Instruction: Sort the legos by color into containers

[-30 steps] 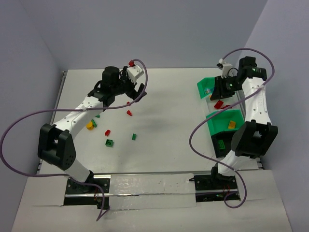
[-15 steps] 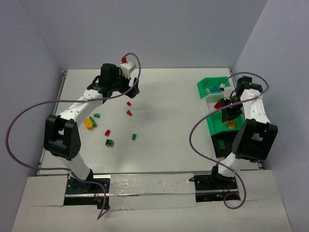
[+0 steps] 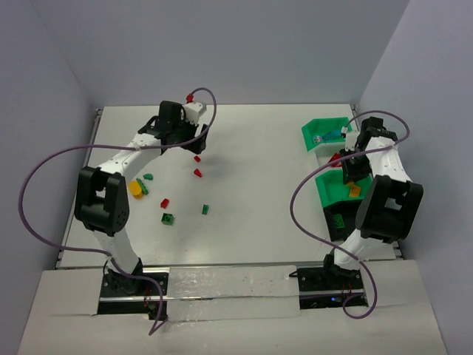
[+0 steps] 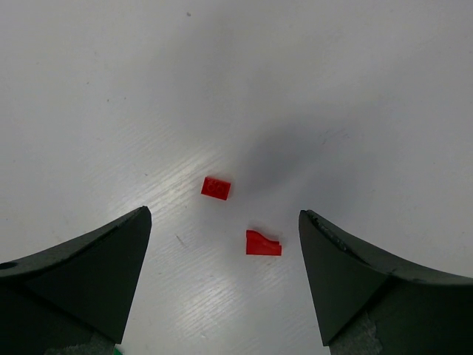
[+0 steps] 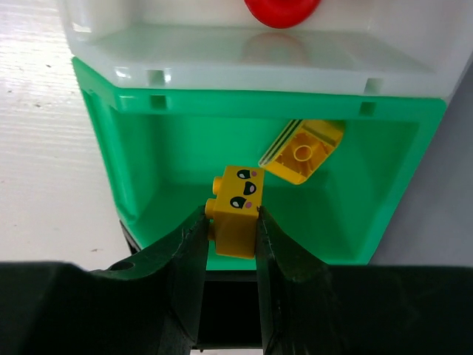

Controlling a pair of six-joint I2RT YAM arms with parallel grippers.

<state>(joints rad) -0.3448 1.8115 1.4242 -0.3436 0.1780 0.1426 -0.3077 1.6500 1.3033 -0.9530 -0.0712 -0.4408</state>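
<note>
Left gripper [image 4: 223,216] is hovering over the table [image 3: 251,148] at about 11 o'clock of the top view, fingers spread wide and pinching nothing. In the left wrist view a red flat brick [image 4: 216,188] is lying on the white surface between the finger tips, touching neither, with a red sloped brick [image 4: 263,242] just beside it at 5 o'clock, the two apart. Right gripper [image 5: 233,222] is sitting over the bins at 3 o'clock of the table, fingers pressed on both sides of a yellow face brick [image 5: 235,194], printed eyes facing the camera. That brick is hanging above the floor of a green bin [image 5: 111,148]; whether it is touching the floor, cannot tell. A second yellow brick [image 5: 303,157] is lying tilted inside the same bin at 1 o'clock of the held one. Beyond the green bin, at 12 o'clock, a white-walled bin [image 5: 222,66] is holding a red piece [image 5: 281,9], mostly cut off by the frame. Loose bricks are sitting at 9 o'clock of the table: a yellow one [image 3: 137,188], a small green one [image 3: 148,177], a red one [image 3: 164,202], and two more green ones [image 3: 168,218] [image 3: 205,209].
</note>
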